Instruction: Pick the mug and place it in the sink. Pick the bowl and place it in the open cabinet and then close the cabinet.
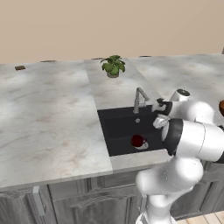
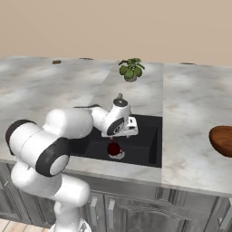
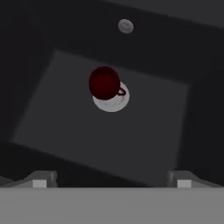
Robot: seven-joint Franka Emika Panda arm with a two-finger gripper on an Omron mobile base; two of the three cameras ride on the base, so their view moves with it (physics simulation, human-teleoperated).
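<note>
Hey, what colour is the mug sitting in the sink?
Dark red; the mug shows best in the hand view, on the black sink floor.

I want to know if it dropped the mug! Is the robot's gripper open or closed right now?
Gripper: open, holding nothing; the dark red mug sits in the black sink below it.

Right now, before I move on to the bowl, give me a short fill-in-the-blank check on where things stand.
1. The mug sits inside the ____.
2. The gripper above the sink is ____, holding nothing.
3. The bowl rests on the ____, to the sink's right.
4. Behind the sink stands a small potted ____.

Missing words: sink; open; counter; plant
</note>
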